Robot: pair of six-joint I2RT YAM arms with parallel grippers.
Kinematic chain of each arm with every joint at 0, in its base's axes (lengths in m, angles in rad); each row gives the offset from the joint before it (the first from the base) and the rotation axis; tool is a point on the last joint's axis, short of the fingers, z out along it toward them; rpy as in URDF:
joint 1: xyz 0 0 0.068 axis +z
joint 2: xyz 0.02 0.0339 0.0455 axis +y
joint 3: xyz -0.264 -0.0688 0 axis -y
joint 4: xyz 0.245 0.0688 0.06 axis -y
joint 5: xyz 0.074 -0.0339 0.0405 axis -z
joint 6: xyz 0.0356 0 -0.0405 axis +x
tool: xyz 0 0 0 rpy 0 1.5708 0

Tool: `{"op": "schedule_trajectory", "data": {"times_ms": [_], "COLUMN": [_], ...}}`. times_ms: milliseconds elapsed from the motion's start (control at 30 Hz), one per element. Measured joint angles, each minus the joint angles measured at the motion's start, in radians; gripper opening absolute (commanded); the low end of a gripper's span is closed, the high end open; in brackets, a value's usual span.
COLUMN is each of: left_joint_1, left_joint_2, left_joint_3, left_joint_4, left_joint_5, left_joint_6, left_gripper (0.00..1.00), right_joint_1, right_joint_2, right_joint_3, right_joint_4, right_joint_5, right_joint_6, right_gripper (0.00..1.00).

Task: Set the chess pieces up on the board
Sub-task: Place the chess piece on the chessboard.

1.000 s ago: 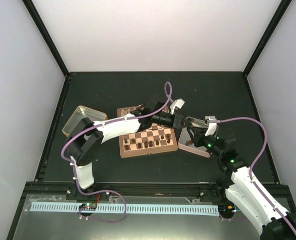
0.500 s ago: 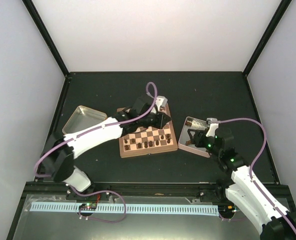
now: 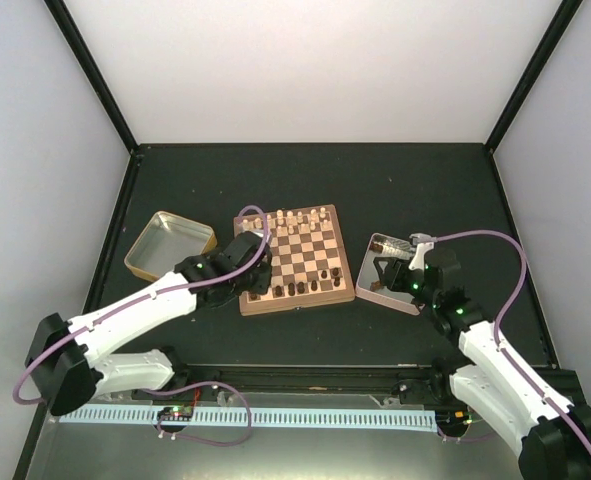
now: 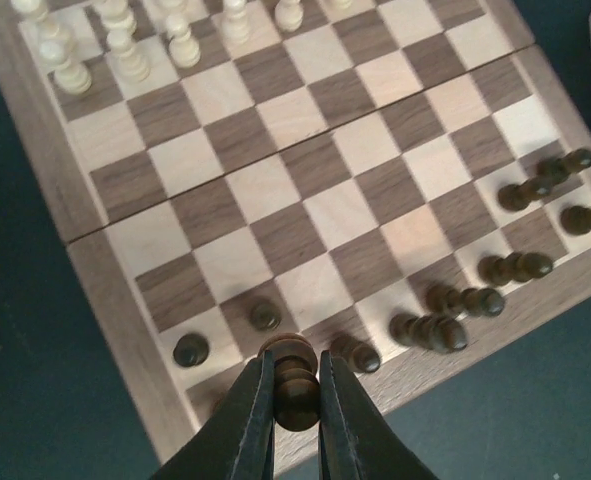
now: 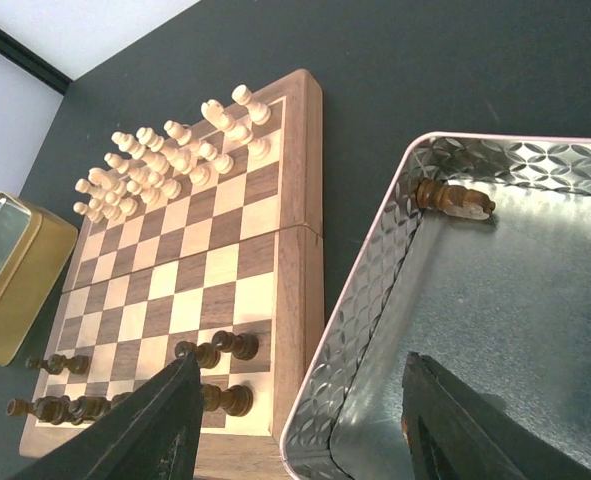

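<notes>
Left gripper [image 4: 296, 372] pinches one dark chessman [image 4: 295, 400] between its closed-in fingers, low over the near edge of the board [image 4: 37, 175]. Whether the base touches the wood cannot be told.

**Handling (judged).** The chessman is turned wood and is likely light, rigid and smooth. Its round profile could twist or slip in a flat-fingered grip, and its narrow base tips easily. Hold is best taken across the body, above the base and below the head, with the axis upright.

**Surroundings.**
- Other dark pieces [image 4: 520, 265] occupy the near two rows, mostly toward the right.
- Cream pieces [image 4: 115, 45] fill the far rows.
- Right gripper [image 5: 305, 425] hangs over the pink-rimmed tray [image 5: 375, 290], fingers partly open and holding nothing.
- One dark figure [image 5: 453, 197] lies on its side in the tray's far corner.
- A yellow-rimmed tin [image 3: 140, 262] sits left of the board.

**Markings.** No brand, label or legible writing appears on any item.
</notes>
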Motion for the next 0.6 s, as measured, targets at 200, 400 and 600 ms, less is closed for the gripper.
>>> {"op": "schedule_trajectory", "data": {"times_ms": [200,400,600], "left_joint_1": [0.001,0.003,0.013], "left_joint_2": [-0.005,0.074,0.202], "left_joint_3": [-0.04,-0.018,0.046], "left_joint_4": [-0.035,-0.023,0.004], "left_joint_5": [-0.013,0.007,0.048], "left_joint_6": [-0.006,0.021,0.05], "left_gripper": [0.02,0.02,0.03], "right_joint_1": [0.0,0.0,0.0], "right_joint_2": [0.031,0.04,0.031], "right_joint_3": [0.0,0.0,0.0], "right_joint_4": [0.001,0.001,0.001], "right_joint_5": [0.0,-0.001,-0.001], "right_joint_6": [0.002,0.005,0.009], "right_gripper": [0.55,0.55,0.55]}}
